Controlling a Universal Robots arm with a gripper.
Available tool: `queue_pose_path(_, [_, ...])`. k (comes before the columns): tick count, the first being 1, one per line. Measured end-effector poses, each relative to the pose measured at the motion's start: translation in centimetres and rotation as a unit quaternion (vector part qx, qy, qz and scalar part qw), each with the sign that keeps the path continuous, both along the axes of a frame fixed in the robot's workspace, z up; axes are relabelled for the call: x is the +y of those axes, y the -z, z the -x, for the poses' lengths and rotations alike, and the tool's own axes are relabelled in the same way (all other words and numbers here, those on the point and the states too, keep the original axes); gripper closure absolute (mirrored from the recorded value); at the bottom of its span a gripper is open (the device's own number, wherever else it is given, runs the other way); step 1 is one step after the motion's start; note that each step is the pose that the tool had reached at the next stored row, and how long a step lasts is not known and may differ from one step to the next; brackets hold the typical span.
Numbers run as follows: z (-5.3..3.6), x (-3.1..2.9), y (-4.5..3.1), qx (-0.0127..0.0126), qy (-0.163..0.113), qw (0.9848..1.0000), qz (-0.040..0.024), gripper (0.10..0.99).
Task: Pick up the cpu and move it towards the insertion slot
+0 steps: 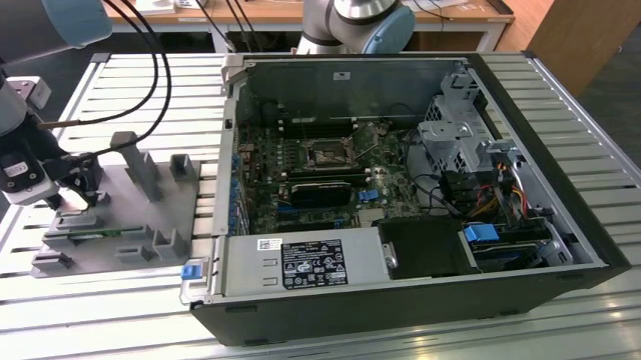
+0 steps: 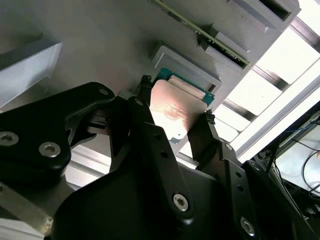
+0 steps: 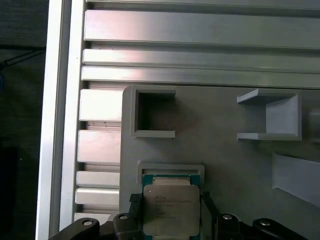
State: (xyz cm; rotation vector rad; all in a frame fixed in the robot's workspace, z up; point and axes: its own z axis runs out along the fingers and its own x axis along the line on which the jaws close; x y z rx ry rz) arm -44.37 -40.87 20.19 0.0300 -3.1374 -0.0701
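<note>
My gripper [image 1: 80, 196] hangs over the grey plastic fixture [image 1: 120, 225] at the exterior view's left, outside the computer case. In both wrist views its two black fingers [image 2: 205, 135] press on opposite edges of the cpu [image 3: 170, 210], a flat square chip with a shiny metal top [image 2: 175, 107]. The chip sits at or just above a small walled pocket [image 3: 170, 169] of the fixture, where a green edge shows. The insertion slot [image 1: 329, 156], a dark square socket in a silver frame, lies on the motherboard inside the open case, far to the exterior view's right of the gripper.
The fixture carries upright posts [image 1: 138, 161] and other open pockets [image 3: 155, 112]. The open computer case [image 1: 401, 187] has a raised side wall [image 1: 228, 150] between fixture and motherboard. Cables [image 1: 150, 67] hang above the slatted aluminium table [image 1: 130, 300]. A second arm's base [image 1: 356, 22] stands behind the case.
</note>
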Motion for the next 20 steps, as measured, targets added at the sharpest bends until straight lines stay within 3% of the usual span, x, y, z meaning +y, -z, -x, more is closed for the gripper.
queue_pose_path(20, [0.01,0.00,-1.70,0.0000,0.000,1.0000,0.0000,0.545])
